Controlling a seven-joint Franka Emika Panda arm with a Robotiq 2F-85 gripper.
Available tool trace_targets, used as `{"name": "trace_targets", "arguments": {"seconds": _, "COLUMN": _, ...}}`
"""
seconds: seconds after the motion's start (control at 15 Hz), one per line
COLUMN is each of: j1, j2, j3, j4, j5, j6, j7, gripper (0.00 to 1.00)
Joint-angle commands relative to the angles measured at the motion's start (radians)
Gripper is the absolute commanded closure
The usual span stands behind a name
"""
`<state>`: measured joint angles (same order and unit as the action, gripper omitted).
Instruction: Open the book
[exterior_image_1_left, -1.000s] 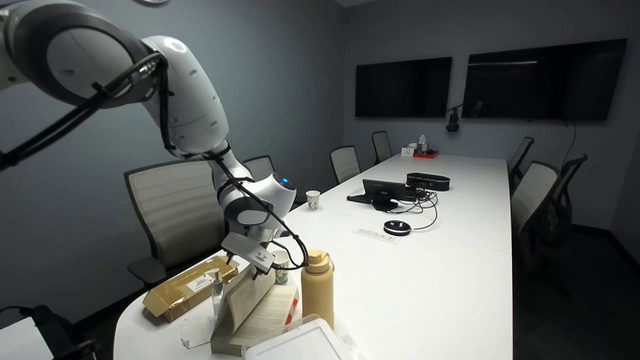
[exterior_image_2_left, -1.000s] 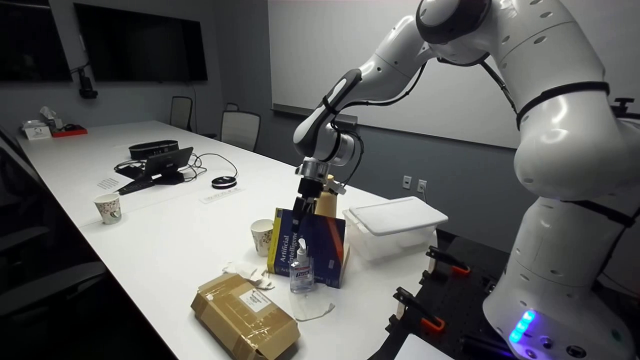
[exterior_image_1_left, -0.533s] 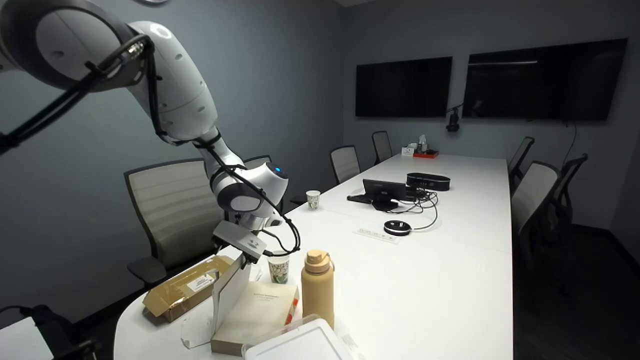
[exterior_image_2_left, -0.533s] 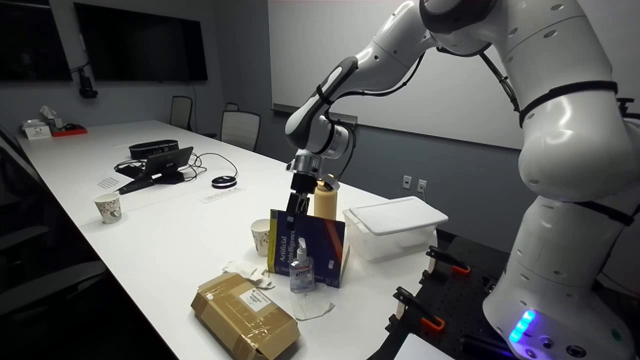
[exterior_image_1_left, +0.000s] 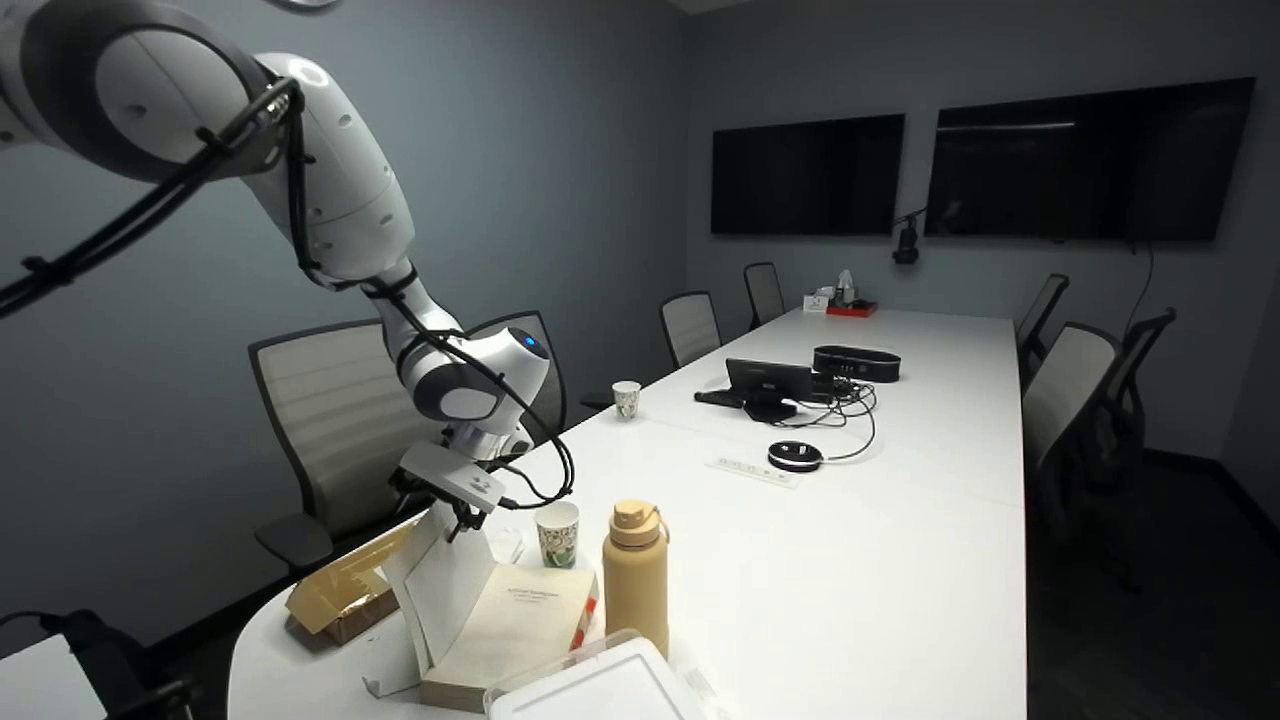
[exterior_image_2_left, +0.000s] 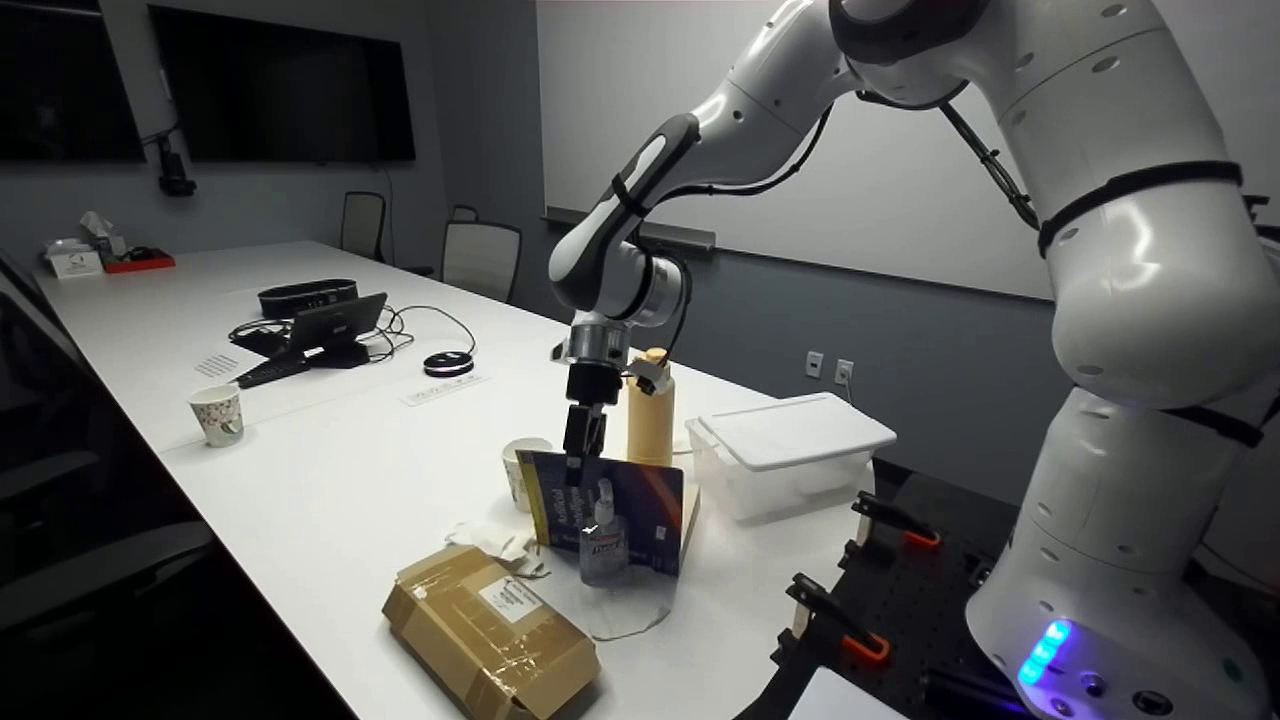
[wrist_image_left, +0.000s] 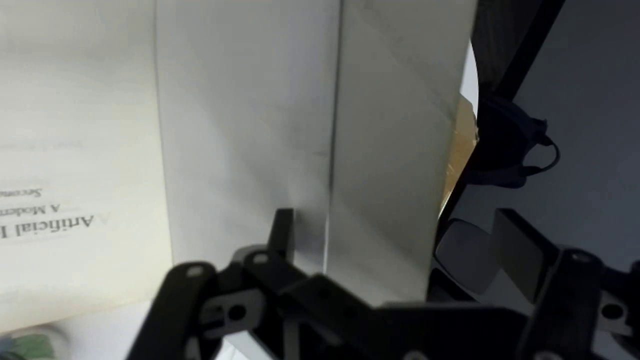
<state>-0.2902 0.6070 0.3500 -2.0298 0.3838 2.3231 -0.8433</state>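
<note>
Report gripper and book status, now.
Gripper open, astride the raised cover. Book part open, title page showing. Sanitizer bottle on cover's outer side, may stop it lying flat.

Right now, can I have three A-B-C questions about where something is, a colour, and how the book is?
1. Where's the hand sanitizer bottle?
A. on a chair
B. beside the book
C. under the table

2. What colour is the water bottle?
A. tan
B. green
C. red

3. How is the book?
A. shut
B. wrapped
C. partly open

1B: an exterior view shows it by the front cover. 2A: its sides and cap look tan. 3C: the front cover is tilted up, showing the title page.
</note>
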Motion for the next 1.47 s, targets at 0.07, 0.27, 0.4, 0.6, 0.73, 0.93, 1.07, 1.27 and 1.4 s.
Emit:
{"name": "trace_targets", "arguments": {"seconds": 0.07, "j1": 0.064, "j2": -0.044, "j3": -0.044, "j4": -0.036, "j5": 0.011, "j6": 0.0, "j7": -0.004, "gripper": 0.0}}
{"name": "trace_targets", "arguments": {"seconds": 0.27, "j1": 0.105, "j2": -0.048, "j3": -0.07, "j4": -0.044, "j5": -0.008, "j6": 0.03, "j7": 0.019, "gripper": 0.0}}
{"name": "trace_targets", "arguments": {"seconds": 0.4, "j1": 0.125, "j2": -0.045, "j3": -0.086, "j4": -0.043, "j5": -0.019, "j6": 0.042, "j7": 0.029, "gripper": 0.0}}
{"name": "trace_targets", "arguments": {"seconds": 0.6, "j1": 0.144, "j2": -0.042, "j3": -0.1, "j4": -0.042, "j5": -0.026, "j6": 0.051, "j7": 0.035, "gripper": 0.0}}
{"name": "trace_targets", "arguments": {"seconds": 0.73, "j1": 0.151, "j2": -0.04, "j3": -0.108, "j4": -0.042, "j5": -0.028, "j6": 0.053, "j7": 0.037, "gripper": 0.0}}
{"name": "trace_targets", "arguments": {"seconds": 0.93, "j1": 0.158, "j2": -0.041, "j3": -0.115, "j4": -0.043, "j5": -0.033, "j6": 0.056, "j7": 0.04, "gripper": 0.0}}
{"name": "trace_targets", "arguments": {"seconds": 1.07, "j1": 0.158, "j2": -0.037, "j3": -0.119, "j4": -0.04, "j5": -0.034, "j6": 0.057, "j7": 0.043, "gripper": 0.0}}
{"name": "trace_targets", "arguments": {"seconds": 1.27, "j1": 0.161, "j2": -0.037, "j3": -0.125, "j4": -0.039, "j5": -0.036, "j6": 0.059, "j7": 0.044, "gripper": 0.0}}
{"name": "trace_targets", "arguments": {"seconds": 1.4, "j1": 0.162, "j2": -0.032, "j3": -0.129, "j4": -0.033, "j5": -0.04, "j6": 0.055, "j7": 0.047, "gripper": 0.0}}
